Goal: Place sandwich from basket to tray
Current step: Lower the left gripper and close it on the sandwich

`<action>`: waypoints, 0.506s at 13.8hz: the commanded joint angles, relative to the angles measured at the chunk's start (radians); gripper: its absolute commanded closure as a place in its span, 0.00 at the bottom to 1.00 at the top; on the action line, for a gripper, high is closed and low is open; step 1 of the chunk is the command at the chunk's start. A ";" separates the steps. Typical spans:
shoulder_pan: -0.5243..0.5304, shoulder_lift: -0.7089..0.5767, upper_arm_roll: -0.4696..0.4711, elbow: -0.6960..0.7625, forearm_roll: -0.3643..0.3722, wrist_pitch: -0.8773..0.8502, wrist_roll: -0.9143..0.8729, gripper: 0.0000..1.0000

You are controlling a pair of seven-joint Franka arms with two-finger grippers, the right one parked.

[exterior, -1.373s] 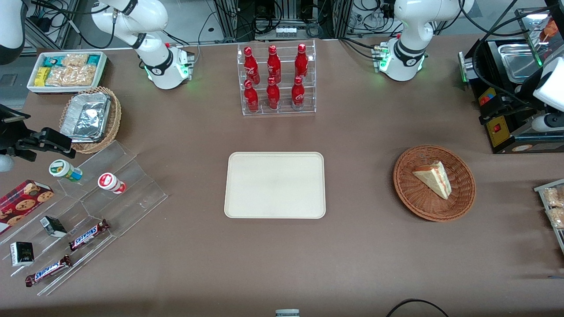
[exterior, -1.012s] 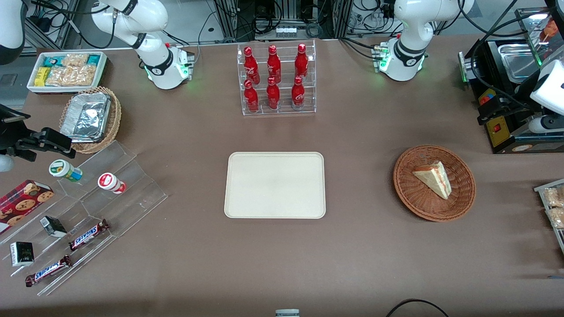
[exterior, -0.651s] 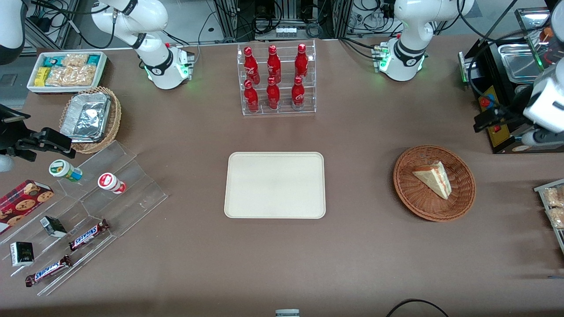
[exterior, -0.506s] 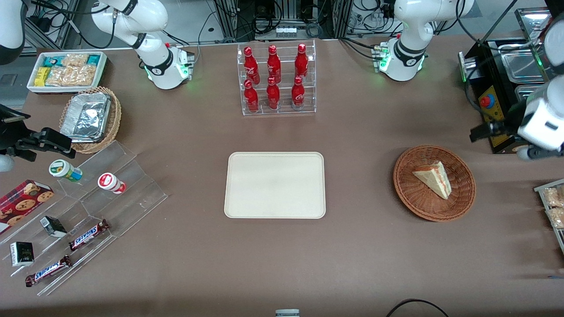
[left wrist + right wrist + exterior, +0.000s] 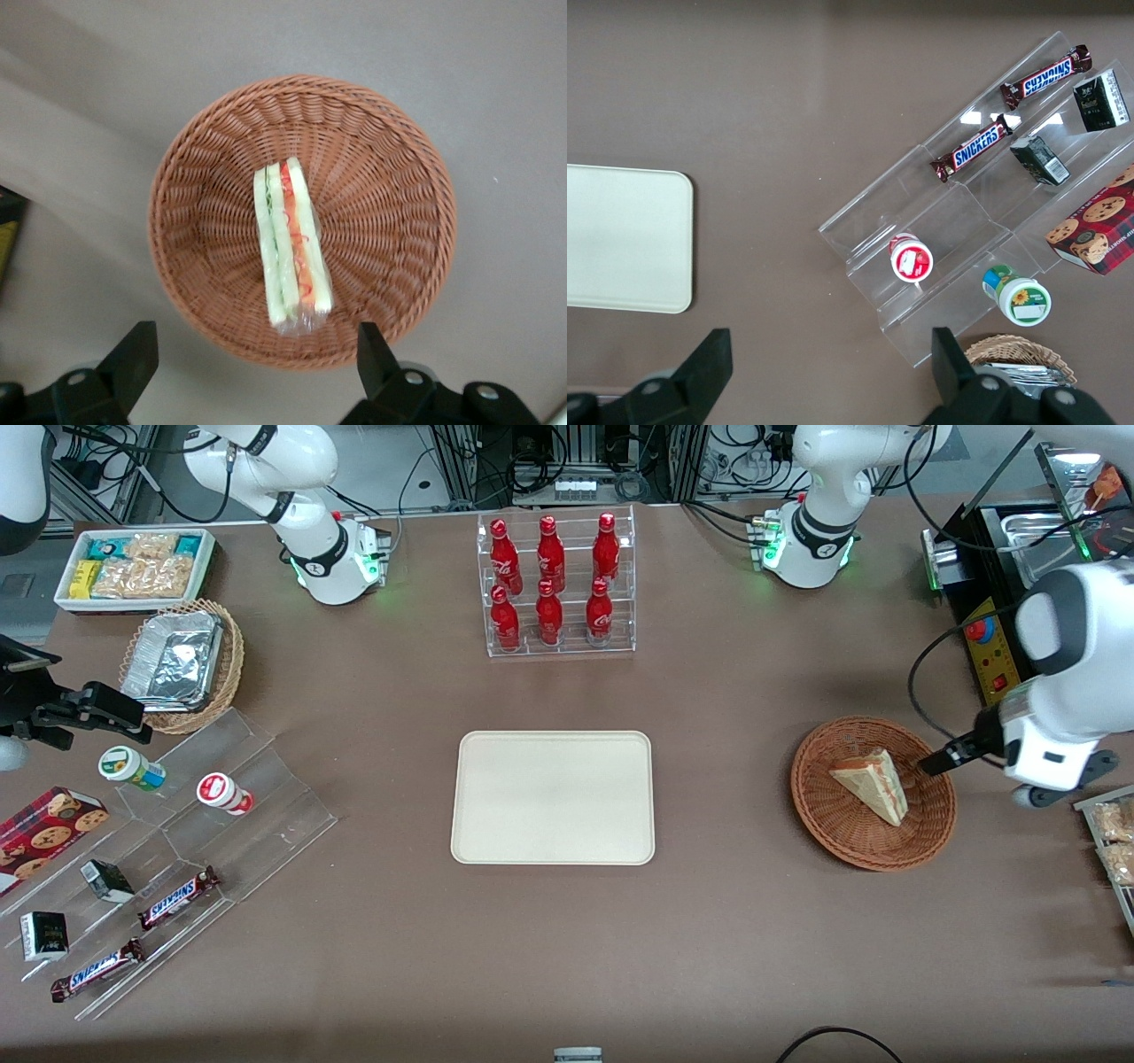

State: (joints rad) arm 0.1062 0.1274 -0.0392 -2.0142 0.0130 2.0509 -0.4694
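Note:
The sandwich (image 5: 873, 784), a pale wedge with red and green filling, lies in the round reddish-brown wicker basket (image 5: 819, 806) toward the working arm's end of the table. The left wrist view shows the sandwich (image 5: 291, 248) wrapped in clear film at the middle of the basket (image 5: 390, 177). My left gripper (image 5: 941, 760) hovers above the basket's rim, at the edge nearest the working arm's end; it is open and empty (image 5: 257, 343). The cream tray (image 5: 554, 797) lies bare at the table's middle.
A clear rack of red bottles (image 5: 555, 584) stands farther from the camera than the tray. A black machine (image 5: 992, 638) and snack packets (image 5: 1112, 837) flank the basket. A clear stepped stand with snacks (image 5: 177, 850), a foil-lined basket (image 5: 182, 660) and a white snack box (image 5: 133, 567) lie toward the parked arm's end.
The left arm has swung from over the black machine toward the camera and the basket. Its gripper now hangs above the basket's rim. The sandwich, basket and tray have not moved.

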 commanded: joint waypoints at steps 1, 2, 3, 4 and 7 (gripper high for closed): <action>0.001 0.012 -0.004 -0.090 -0.004 0.112 -0.104 0.01; -0.008 0.037 -0.004 -0.092 -0.004 0.141 -0.136 0.01; -0.008 0.060 -0.004 -0.106 -0.004 0.178 -0.164 0.01; -0.007 0.073 -0.004 -0.124 -0.004 0.217 -0.182 0.01; -0.010 0.133 -0.005 -0.144 -0.004 0.308 -0.192 0.01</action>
State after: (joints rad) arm 0.1018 0.2279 -0.0432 -2.1483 0.0123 2.3036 -0.6378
